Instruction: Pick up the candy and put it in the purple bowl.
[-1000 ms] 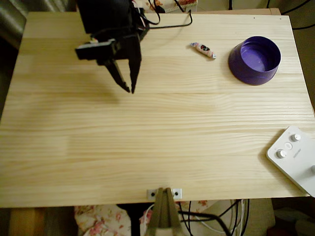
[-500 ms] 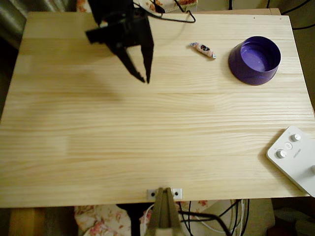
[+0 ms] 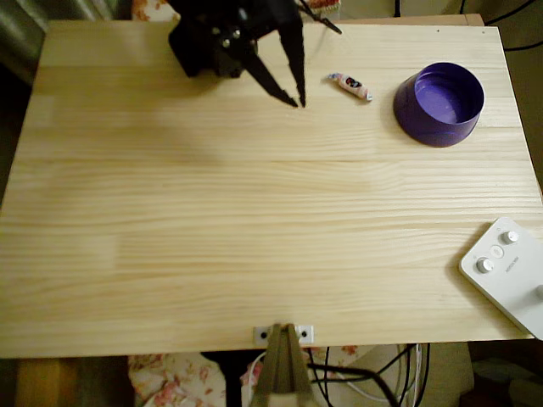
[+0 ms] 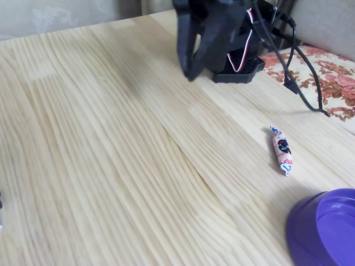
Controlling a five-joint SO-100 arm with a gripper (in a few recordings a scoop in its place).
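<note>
The candy [image 3: 350, 86], a small pinkish-white wrapped sweet with dark marks, lies on the wooden table near its far edge, left of the purple bowl [image 3: 424, 125]. My black gripper [image 3: 299, 104] hovers a short way left of the candy, fingertips together with nothing between them. In the fixed view the candy [image 4: 282, 151] lies at right, clear of the bowl [image 4: 302, 235] at the bottom right corner. The gripper [image 4: 188, 72] is blurred there, up near the arm's base.
A white button box [image 3: 509, 271] sits at the table's front right corner. The arm's base [image 4: 239, 67] and its cables [image 4: 294, 72] occupy the far edge. A clamp [image 3: 282, 337] grips the front edge. Bare wood spans the middle.
The gripper has swung from the far left area rightward and toward the far edge, ending close to the candy. Candy and bowl have not moved.
</note>
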